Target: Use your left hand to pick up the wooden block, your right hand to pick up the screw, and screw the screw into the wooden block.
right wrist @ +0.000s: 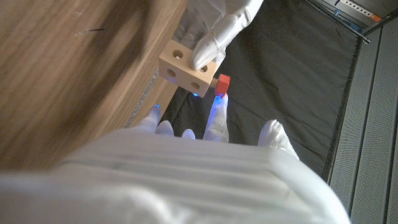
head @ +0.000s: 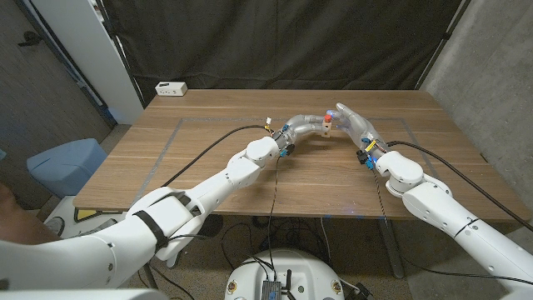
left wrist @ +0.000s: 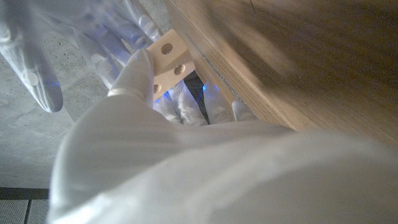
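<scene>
Nearest item: my left arm, running from 7 o'clock toward the table's middle.

Item, left hand: raised above the table, holding the block between thumb and fingers. In the left wrist view the thumb lies across one holed face of the block; in the right wrist view a fingertip presses on top of it.

Item, right hand: at 3 o'clock of the block, just beside it, fingers partly spread. One fingertip sits at the screw's head; whether it pinches the head or only touches it, I cannot tell.

Item, screw: red head, standing up from the block's top face, apparently entered in a hole. Depth of thread not visible.

Status, by my judgement: both pickups done, screw started in the block. Remaining: turning it until the head seats against the wood.
</scene>
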Available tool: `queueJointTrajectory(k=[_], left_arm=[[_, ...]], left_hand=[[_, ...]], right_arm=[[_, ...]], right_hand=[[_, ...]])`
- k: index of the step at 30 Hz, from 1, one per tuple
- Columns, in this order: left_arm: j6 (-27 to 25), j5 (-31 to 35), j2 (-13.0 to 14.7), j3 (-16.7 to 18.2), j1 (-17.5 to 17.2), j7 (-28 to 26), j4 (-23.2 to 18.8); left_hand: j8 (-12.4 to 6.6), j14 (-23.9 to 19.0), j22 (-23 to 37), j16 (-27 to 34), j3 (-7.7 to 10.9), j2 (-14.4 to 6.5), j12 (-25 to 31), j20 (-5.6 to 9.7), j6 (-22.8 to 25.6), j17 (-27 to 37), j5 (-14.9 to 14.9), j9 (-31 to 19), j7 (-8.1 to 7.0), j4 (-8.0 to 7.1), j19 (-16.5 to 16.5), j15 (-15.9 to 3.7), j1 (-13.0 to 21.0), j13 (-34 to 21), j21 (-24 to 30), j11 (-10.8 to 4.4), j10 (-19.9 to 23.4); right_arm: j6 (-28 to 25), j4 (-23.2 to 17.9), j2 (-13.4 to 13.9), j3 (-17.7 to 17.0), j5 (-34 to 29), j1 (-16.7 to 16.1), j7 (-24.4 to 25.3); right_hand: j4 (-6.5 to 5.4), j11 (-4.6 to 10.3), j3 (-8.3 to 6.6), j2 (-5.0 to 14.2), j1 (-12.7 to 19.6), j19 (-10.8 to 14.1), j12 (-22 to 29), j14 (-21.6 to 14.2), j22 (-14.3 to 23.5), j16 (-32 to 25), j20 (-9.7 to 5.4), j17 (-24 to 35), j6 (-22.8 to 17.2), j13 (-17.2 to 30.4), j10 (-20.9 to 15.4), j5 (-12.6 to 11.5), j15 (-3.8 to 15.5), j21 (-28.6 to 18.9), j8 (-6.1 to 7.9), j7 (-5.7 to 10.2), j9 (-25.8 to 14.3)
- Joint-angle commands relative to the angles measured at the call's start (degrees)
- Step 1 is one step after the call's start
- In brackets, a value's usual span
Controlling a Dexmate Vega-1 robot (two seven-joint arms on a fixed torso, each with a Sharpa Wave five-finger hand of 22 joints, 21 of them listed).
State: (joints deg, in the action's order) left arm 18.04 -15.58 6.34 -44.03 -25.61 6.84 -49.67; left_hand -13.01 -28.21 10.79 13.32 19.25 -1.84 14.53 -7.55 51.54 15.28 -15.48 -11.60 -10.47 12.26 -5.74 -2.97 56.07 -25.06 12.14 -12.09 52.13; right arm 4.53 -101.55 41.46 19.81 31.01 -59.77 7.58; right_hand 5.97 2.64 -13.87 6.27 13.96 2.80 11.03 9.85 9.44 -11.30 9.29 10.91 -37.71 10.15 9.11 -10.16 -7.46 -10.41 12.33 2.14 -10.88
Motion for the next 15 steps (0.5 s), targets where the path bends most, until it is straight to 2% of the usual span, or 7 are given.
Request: queueJointTrajectory(k=[1,15], left_arm=[[-0.48,-0.02,0.3,0.01,-0.54,-0.27,-1.06],[-0.93,0.28,0.66,-0.15,-1.11,-0.85,-2.54]], left_hand=[[-0.22,-0.47,0.13,0.36,3.65,-5.16,1.58,-0.3,2.13,0.19,-0.2,-0.32,1.26,-3.36,-0.37,-3.0,-4.16,-8.96,0.41,-0.19,0.56],[-0.22,-0.46,0.13,0.35,3.65,-5.07,1.68,-0.26,2.14,0.18,-0.19,-0.33,1.22,-3.31,-0.35,-3.14,-4.15,-8.99,0.4,-0.2,0.68]], right_arm=[[-0.61,-0.91,0.35,-0.46,0.1,-0.87,0.8],[-0.18,-1.3,0.54,-1.19,0.33,-2.2,1.59]], right_hand=[[0.11,0.05,-0.46,0.07,-0.12,0.72,0.45,4.57,0.29,-0.25,0.19,0.12,-1.18,0.07,-0.83,-0.13,0.14,-0.54,0.67,-0.19,-0.07],[0.3,-0.2,-0.63,0.15,-0.02,1.32,0.55,3.78,0.28,-0.47,0.55,0.04,-2.11,0.06,-1.82,-0.13,0.16,-0.68,0.64,-0.4,-0.09]])
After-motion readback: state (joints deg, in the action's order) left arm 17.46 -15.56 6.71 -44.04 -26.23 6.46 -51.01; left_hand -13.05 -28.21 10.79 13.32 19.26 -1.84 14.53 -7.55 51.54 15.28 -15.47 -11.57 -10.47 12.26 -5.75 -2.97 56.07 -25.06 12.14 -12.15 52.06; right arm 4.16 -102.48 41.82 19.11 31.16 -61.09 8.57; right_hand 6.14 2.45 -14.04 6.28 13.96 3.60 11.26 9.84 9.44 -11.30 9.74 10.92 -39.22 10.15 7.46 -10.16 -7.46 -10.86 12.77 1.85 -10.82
